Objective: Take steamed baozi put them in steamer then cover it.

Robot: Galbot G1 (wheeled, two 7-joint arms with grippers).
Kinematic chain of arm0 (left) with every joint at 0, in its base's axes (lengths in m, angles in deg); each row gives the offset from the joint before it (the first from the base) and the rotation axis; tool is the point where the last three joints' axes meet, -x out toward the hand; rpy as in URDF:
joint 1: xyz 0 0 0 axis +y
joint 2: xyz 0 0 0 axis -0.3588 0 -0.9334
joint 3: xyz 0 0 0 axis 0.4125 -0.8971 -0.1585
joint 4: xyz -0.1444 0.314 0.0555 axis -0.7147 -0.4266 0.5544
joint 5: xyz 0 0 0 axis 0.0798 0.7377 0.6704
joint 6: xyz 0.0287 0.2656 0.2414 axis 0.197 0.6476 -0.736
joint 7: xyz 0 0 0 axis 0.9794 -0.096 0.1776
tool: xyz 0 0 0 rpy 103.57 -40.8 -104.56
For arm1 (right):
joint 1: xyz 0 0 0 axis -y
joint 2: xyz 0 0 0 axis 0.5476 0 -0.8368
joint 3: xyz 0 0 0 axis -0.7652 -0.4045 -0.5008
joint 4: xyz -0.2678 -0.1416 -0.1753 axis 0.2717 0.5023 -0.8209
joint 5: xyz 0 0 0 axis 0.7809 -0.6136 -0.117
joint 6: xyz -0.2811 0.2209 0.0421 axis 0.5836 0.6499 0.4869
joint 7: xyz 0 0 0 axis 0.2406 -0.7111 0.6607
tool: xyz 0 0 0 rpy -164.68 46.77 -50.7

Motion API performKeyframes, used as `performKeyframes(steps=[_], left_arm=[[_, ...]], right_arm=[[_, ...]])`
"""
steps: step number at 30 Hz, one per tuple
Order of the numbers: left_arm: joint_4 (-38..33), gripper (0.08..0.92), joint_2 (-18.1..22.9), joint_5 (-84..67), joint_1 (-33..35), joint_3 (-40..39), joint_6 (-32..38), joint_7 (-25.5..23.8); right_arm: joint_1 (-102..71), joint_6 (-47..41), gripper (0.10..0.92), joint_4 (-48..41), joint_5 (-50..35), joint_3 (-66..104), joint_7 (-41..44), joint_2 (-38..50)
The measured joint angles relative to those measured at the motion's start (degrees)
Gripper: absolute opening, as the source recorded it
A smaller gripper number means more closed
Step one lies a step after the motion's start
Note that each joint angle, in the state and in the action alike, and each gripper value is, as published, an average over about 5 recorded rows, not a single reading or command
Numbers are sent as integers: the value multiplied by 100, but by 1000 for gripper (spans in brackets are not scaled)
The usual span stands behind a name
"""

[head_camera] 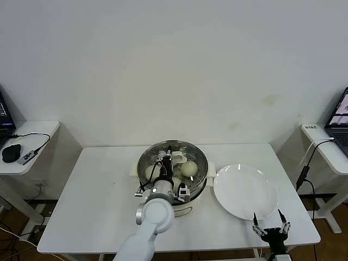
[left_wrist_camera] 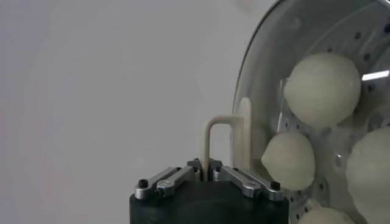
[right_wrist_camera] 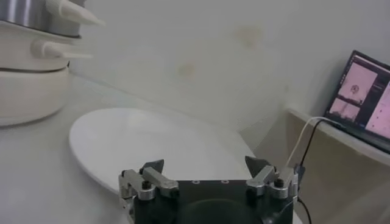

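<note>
The baozi (left_wrist_camera: 322, 89) are already seen inside the steamer (head_camera: 172, 168), mid-frame on the worktop (head_camera: 98, 201), resting on the perforated tray. The cover's beige handle (left_wrist_camera: 224, 146) is pinched in the nearly closed left claw (left_wrist_camera: 207, 173), so the glass cover (head_camera: 172, 163) is carried right over the pot, probably so it can be seated centred on the rim. The white plate (head_camera: 244, 190), just right of the steamer, has been emptied. The right claw (head_camera: 271, 227) is parked at the lower right, spread wide, nothing held.
</note>
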Motion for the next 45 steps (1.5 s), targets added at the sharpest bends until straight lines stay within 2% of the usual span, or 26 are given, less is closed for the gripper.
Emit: performKeyframes(steps=[10, 13, 19, 25, 35, 38, 45], left_arm=[[46, 139, 49, 24, 48, 24, 13, 86], [37, 161, 63, 17, 68, 23, 18, 129], [-71, 300, 27, 0, 143, 1, 24, 213], [-347, 491, -75, -79, 291, -87, 25, 266], [-1354, 775, -417, -398, 1040, -110, 145, 486], [-1758, 815, -567, -711, 1452, 4, 226, 666], [-2532, 823, -897, -2434, 2581, 707, 751, 1449]], right_arm=[[-9, 29, 823, 1, 17, -30, -3, -6], [-9, 32, 823, 1, 17, -47, -3, -6], [-12, 31, 823, 8, 17, -71, -5, -4], [-30, 32, 823, 27, 18, -83, -8, -6], [-68, 32, 823, 52, -17, -89, -15, 17], [-75, 21, 823, 53, -55, -102, -29, 35], [-131, -5, 823, 122, -171, -180, -35, 117]])
